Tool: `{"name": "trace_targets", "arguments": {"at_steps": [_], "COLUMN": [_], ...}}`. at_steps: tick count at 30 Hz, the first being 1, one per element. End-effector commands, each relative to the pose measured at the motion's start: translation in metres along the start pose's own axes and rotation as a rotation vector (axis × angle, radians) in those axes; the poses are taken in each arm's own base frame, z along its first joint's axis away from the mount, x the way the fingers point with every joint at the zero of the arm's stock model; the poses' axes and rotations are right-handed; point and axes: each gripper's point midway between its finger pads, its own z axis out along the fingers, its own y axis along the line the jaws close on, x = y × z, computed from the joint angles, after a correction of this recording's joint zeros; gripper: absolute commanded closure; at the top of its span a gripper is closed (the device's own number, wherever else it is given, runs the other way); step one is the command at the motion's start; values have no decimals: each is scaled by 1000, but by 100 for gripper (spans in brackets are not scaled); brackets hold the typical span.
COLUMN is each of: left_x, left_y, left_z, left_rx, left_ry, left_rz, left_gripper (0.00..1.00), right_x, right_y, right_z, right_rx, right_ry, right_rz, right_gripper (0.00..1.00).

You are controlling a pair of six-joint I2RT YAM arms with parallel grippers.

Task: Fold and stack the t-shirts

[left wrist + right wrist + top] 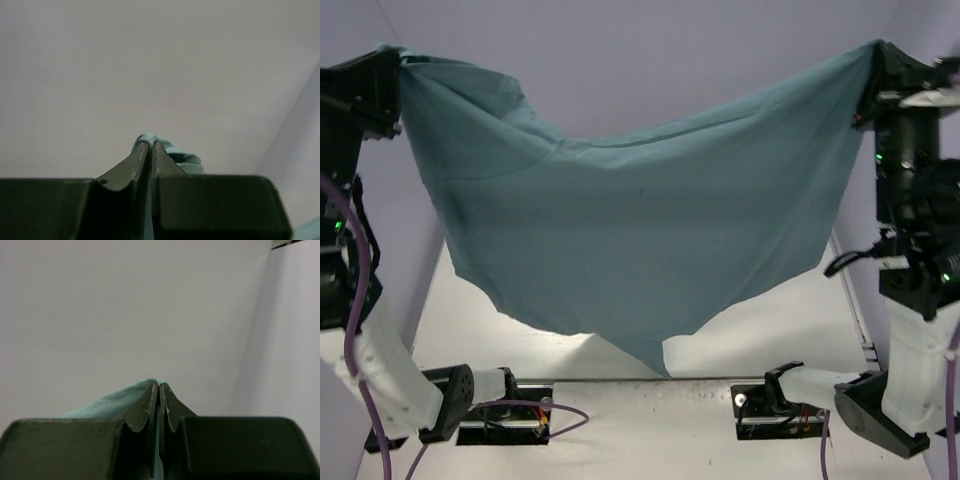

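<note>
Left gripper (400, 58) and right gripper (872, 55) clamped corners of the t-shirt (640, 230), which sagged above the bench (770, 320); spreading before lowering would flatten it.

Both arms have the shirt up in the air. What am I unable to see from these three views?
- Top view: the hanging teal cloth t-shirt hides the middle of the white table.
- Top view: the shirt's neckline cannot be found, lost in folds or on the far side.
- Wrist views: the left end effector and right end effector each show only a pinched tuft; their own bodies block the rest.
</note>
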Motion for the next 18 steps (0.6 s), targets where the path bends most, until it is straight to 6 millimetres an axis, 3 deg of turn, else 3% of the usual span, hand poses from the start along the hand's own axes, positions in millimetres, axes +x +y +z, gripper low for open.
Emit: {"name": "trace_targets", "arguments": {"at_steps": [1, 4, 9, 12, 18], "left_x": [13, 26, 22, 4, -27], "left_y": [16, 28, 26, 16, -9], "left_z": [46, 70, 85, 76, 44], "left_rx": [33, 32, 72, 87, 120], "left_ry": [-4, 13, -15, -65, -128], "left_rz": [-29, -54, -62, -27, 14], "left_gripper": [100, 100, 100, 100, 100], "right_x": [18, 40, 41, 31, -5], "right_y": [14, 24, 31, 30, 13], "right_z": [43, 68, 90, 89, 57], "right_rx": [24, 31, 42, 35, 30], "right_ry": [-13, 19, -10, -37, -90], "right_rz": [-37, -76, -80, -67, -41], "right_gripper": [100, 100, 100, 100, 100]}}
